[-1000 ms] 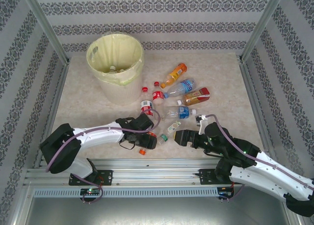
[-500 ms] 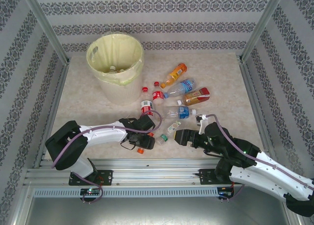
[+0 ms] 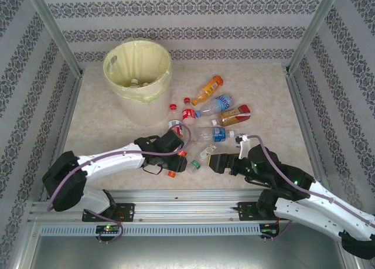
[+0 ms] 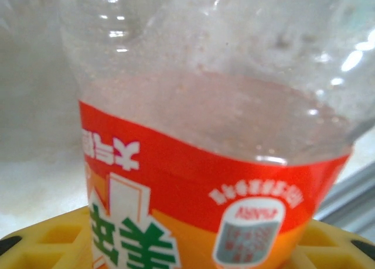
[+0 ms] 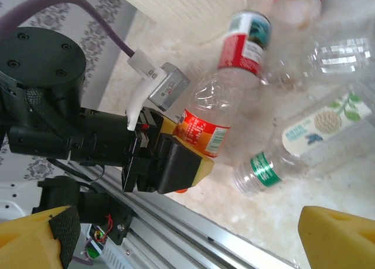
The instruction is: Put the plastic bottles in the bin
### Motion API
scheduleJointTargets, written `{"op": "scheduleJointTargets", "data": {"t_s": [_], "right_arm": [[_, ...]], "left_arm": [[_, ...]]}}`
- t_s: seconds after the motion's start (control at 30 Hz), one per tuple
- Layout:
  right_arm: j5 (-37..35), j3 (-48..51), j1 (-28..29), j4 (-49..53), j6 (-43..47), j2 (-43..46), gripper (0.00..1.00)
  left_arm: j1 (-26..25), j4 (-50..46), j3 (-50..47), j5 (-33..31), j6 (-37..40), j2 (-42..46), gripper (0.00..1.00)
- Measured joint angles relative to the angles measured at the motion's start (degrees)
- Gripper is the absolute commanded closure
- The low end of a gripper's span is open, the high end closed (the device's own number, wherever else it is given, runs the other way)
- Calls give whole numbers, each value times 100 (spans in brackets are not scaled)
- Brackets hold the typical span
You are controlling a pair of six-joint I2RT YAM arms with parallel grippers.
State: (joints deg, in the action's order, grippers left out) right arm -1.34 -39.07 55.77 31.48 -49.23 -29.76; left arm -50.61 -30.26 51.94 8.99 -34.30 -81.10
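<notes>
**Bin** (image 3: 140, 108): pale-yellow bucket standing upright on the table (image 3: 263, 87). It is the reference for every entry below. Several bottles (image 3: 135, 82) lie inside it.

**Left gripper** (image 3: 177, 155): in front of the bin and a little to its right, well apart from it. The jaws are clamped across the orange-labelled bottle (image 4: 199, 187). The yellow pads (image 4: 41, 242) bear on the label band from either side, probably because the band is firmer than the thin clear wall. The bottle sits low and tilted, cap end pointing away from the bin, and is not yet carried over.

**Right gripper** (image 3: 213, 162): farther right of the bin than the left gripper, with its jaws spread wide and nothing between them. It faces the green-capped bottle (image 5: 304, 143) and looks staged for that pick.

**Loose bottles**: all on the table to the right of the bin.
- The red-labelled bottle (image 3: 174, 127) lies nearest the bin's base.
- The orange bottle (image 3: 208, 89), blue-labelled bottle (image 3: 218, 104) and amber bottle (image 3: 235, 113) lie farther out.

**Status** (judged): the grasp is made; the lift and carry to the bin are outstanding. A thin empty bottle may slip or crush in the jaws.
</notes>
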Motion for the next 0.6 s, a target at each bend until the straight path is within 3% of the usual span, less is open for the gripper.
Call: {"op": "scheduleJointTargets", "data": {"t_s": [0.33, 0.6], "right_arm": [[-275, -1679, -4, -37, 1060, -503, 4], [-334, -2470, -7, -50, 1646, -968, 4]], "left_arm": [[238, -997, 1593, -2, 483, 376, 50], [822, -1864, 3193, -39, 997, 339, 49]]}}
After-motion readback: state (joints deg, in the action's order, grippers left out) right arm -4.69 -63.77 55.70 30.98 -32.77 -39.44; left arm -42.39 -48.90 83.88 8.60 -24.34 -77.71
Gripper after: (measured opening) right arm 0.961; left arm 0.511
